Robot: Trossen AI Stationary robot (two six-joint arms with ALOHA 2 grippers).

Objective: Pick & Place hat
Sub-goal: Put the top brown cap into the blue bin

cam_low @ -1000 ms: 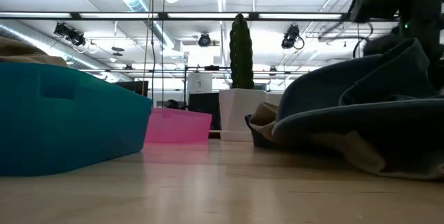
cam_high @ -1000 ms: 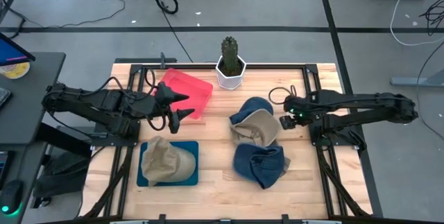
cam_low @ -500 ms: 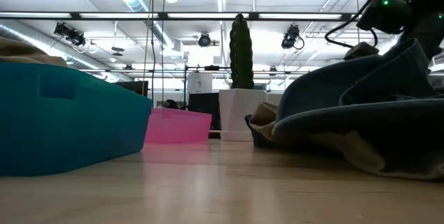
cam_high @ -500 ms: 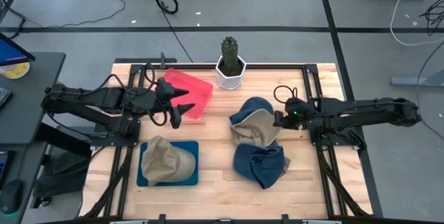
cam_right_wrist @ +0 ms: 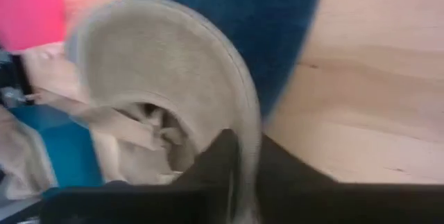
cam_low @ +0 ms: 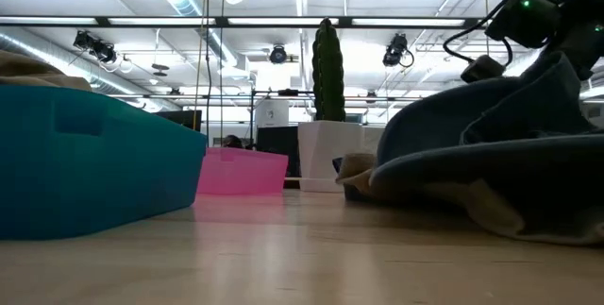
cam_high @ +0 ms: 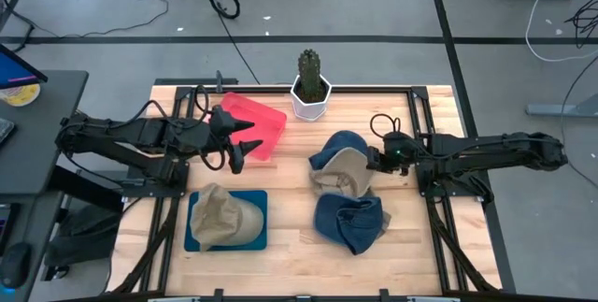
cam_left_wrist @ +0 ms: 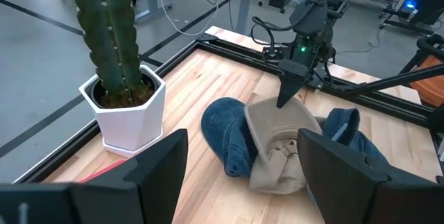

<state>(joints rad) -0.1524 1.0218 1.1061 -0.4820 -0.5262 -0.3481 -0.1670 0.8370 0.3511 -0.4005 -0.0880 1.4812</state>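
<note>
We recorded the right gripper [cam_high: 374, 161] at the right-hand brim edge of the tan hat [cam_high: 348, 172], near the table's middle. In the right wrist view its two dark fingers [cam_right_wrist: 220, 160] stood nearly together with the tan brim [cam_right_wrist: 173, 64] running down between them, so we logged the pincer as closed on that brim. The left wrist view showed the same gripper [cam_left_wrist: 286, 93] pointing down onto the tan hat [cam_left_wrist: 281, 130].

The tan hat lay on top of a heap of hats: one blue hat [cam_high: 338, 144] touching it on the far side, towards the cactus, and another blue hat [cam_high: 350, 222] touching it on the near side.

We noted the left gripper [cam_high: 245, 143] hovering over the near edge of the pink bin [cam_high: 252, 121], its fingers [cam_left_wrist: 156, 165] spread wide apart and holding nothing.

Further items: a second tan hat [cam_high: 220, 215] resting in the teal tray [cam_high: 256, 230] at the near left; a cactus [cam_high: 309, 67] upright in a white pot [cam_high: 310, 103] at the far edge of the wooden table [cam_high: 290, 255].
</note>
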